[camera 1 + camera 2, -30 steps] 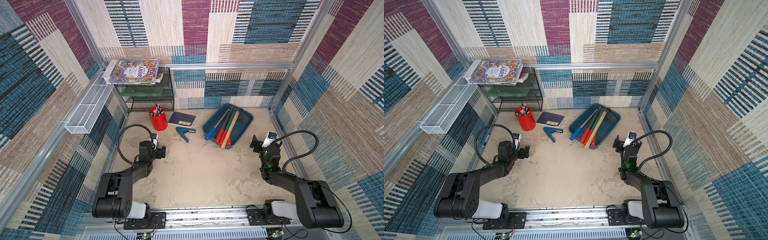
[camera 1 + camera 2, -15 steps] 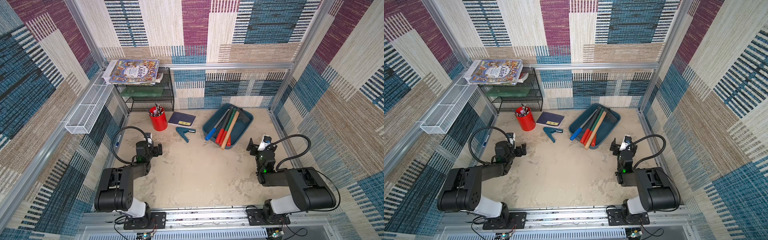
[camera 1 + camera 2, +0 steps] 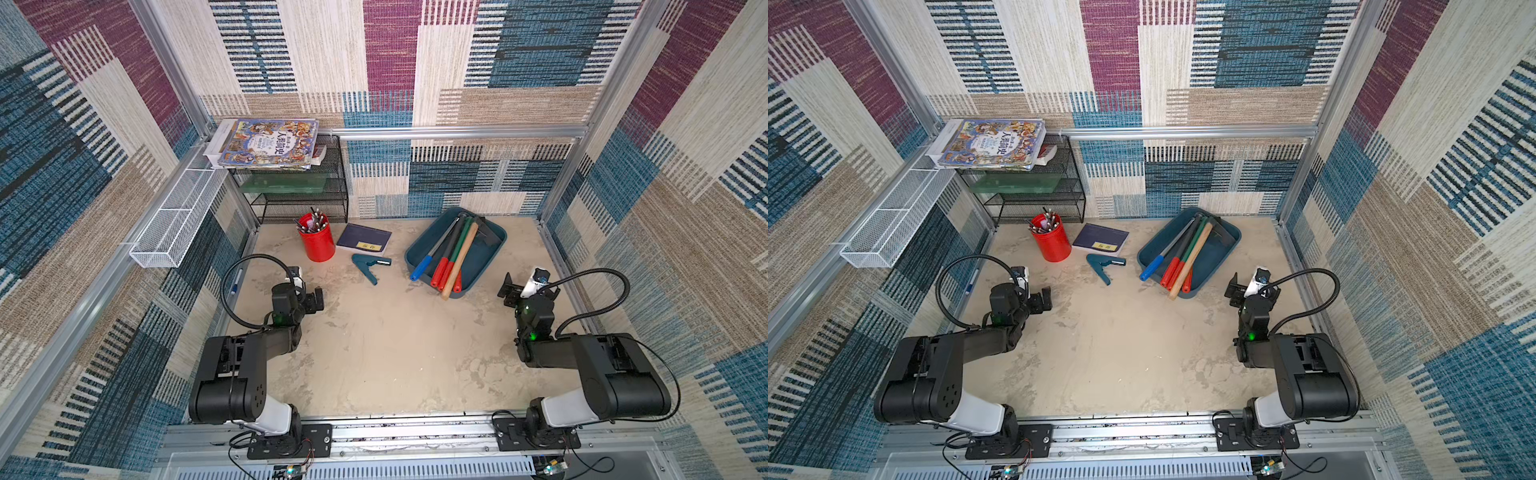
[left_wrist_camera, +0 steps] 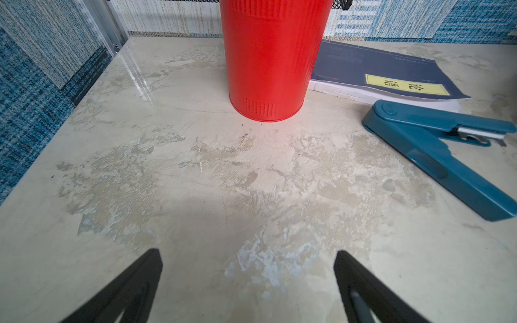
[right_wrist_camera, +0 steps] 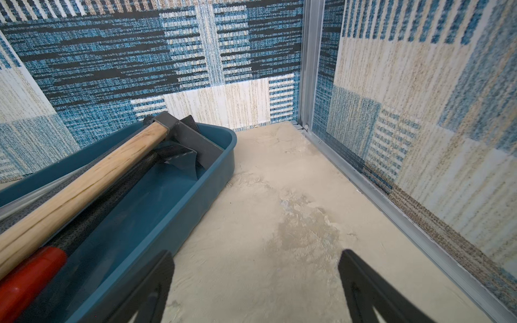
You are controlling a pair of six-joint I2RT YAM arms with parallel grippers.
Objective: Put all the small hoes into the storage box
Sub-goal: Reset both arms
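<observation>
Patchy beige tabletop (image 3: 386, 353) inside carpet-lined walls; the hoe (image 3: 461, 258) lies in the box (image 3: 482, 262) on top of other long tools, head at the far end, wooden handle poking out past the near rim; so the job looks done to me. Right gripper (image 5: 256, 253) sits just beside the box, jaws wide apart and holding nothing; left gripper (image 4: 248, 253) is likewise wide and empty, facing the cup (image 4: 268, 56). My worry: a careless right-arm swing could clip that overhanging handle and lever the hoe out, or shove the box; a left lunge forward could topple the cup.
</observation>
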